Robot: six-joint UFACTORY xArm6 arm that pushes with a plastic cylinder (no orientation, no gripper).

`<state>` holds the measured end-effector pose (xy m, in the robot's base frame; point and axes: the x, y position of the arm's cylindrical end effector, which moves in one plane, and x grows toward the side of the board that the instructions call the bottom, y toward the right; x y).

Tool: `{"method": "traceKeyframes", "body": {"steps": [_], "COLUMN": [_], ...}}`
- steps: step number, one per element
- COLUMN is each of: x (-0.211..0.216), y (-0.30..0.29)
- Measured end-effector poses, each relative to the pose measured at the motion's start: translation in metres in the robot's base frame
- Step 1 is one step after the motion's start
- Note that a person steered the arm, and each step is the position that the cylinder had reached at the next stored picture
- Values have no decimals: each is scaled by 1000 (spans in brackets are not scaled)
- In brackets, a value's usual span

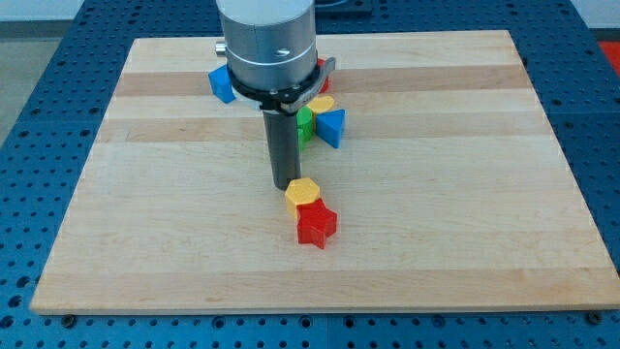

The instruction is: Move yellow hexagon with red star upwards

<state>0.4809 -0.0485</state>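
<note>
The yellow hexagon (302, 194) lies near the middle of the wooden board (145, 223), and the red star (316, 224) touches it on its lower right side. My tip (285, 185) stands just to the upper left of the yellow hexagon, right beside it or touching it. The rod rises from there to the grey arm body at the view's top.
Above the pair sits a cluster: a green block (304, 126), a blue triangular block (331, 127), a second yellow block (322, 104) and a red block (324, 76) partly hidden by the arm. A blue cube (222, 84) lies at the top left of the arm.
</note>
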Motion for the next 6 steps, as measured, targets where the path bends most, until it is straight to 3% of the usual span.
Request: {"method": "traceKeyframes", "body": {"steps": [2, 3, 4, 6], "x": [97, 121, 125, 61], "y": [-8, 7, 55, 54]}}
